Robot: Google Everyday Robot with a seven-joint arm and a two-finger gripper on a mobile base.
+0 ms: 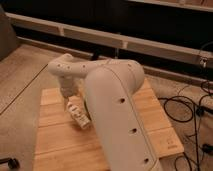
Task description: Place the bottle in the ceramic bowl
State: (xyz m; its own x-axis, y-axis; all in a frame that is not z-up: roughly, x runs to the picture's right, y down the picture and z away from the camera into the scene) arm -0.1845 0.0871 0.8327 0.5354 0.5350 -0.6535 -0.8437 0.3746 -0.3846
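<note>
On the wooden worktop, left of centre: bottle, pale with a tan label, tilted, its upper end towards the gripper. Gripper sits right at that upper end, well above the boards. Cannot tell whether it is clamped on the bottle or loose around it (the two run together). White arm bulks across the middle of the worktop. Black cables lie on the floor at right.
</note>
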